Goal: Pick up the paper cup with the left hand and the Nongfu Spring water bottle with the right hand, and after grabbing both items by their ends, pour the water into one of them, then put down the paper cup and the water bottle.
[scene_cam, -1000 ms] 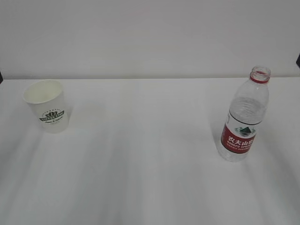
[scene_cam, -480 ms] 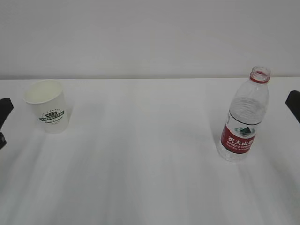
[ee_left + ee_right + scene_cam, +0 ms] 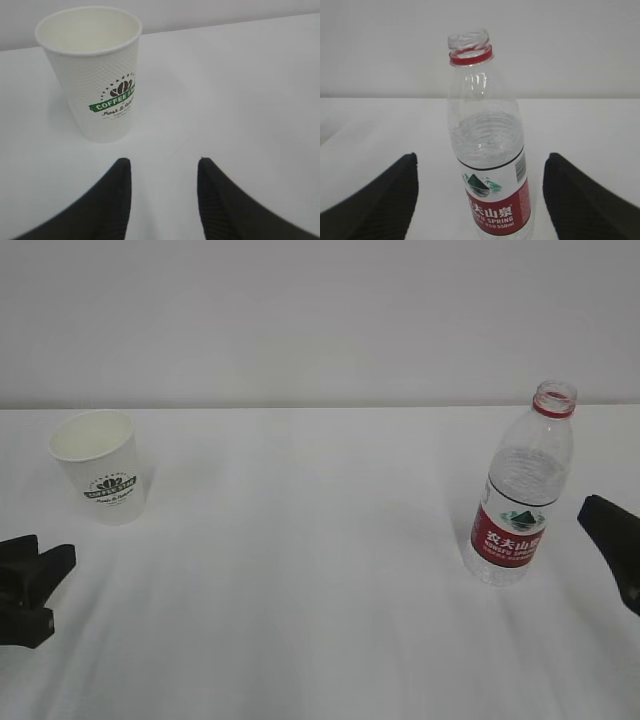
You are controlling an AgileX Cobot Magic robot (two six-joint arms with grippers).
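The white paper cup (image 3: 100, 480) with its green logo stands upright at the left of the table, empty inside (image 3: 95, 75). My left gripper (image 3: 55, 588) is low at the left edge, in front of the cup and short of it. It is open (image 3: 164, 162) with only table between the fingers. The capless Nongfu Spring water bottle (image 3: 520, 500) stands upright at the right, with a faint water line below its shoulder (image 3: 487, 150). My right gripper (image 3: 612, 535) is just right of it, open wide (image 3: 480, 156). The bottle stands ahead between the fingers, untouched.
The white table (image 3: 310, 570) runs back to a plain pale wall (image 3: 320, 320). The wide stretch between cup and bottle holds nothing else.
Both grippers have come in from the sides of the exterior view, the left one down toward the front of the cup, the right one toward the bottle. Cup and bottle have not moved.
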